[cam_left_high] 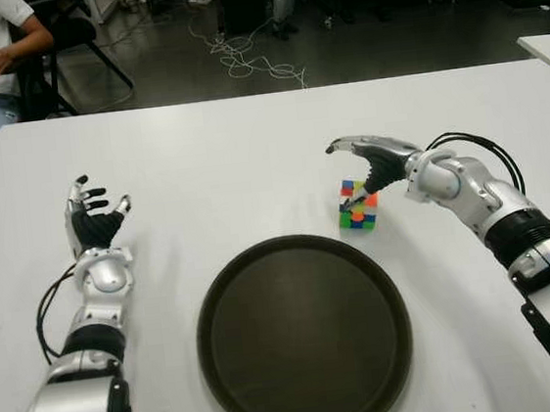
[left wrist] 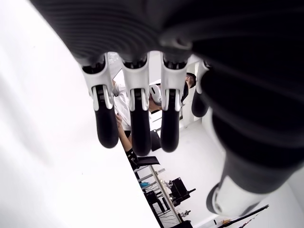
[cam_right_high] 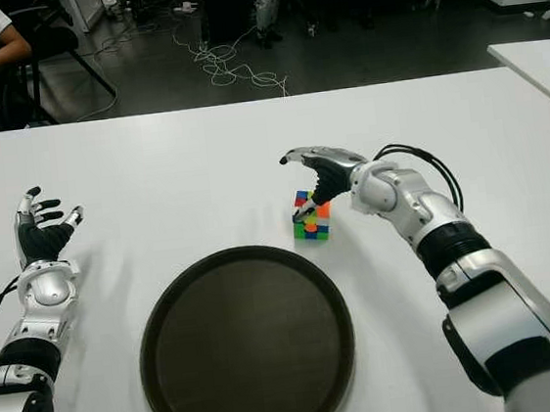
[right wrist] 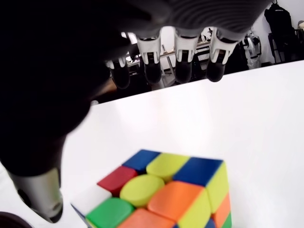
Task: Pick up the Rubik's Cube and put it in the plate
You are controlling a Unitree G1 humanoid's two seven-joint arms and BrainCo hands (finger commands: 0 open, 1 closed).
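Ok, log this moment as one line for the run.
right robot hand: open, over Rubik's Cube | cube: on table, not grasped | plate: holds nothing | left robot hand: open, idle left of plate

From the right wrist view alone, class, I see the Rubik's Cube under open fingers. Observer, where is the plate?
Observer: The plate lies nearer the robot than the Rubik's Cube, which sits under the right hand. It is a little to the robot's left of the cube and apart from it.
Operator: Is anything in it?
Observer: No, it holds nothing.
Operator: And the other hand?
Observer: The left hand shows to the left of the plate, fingers spread, holding nothing.
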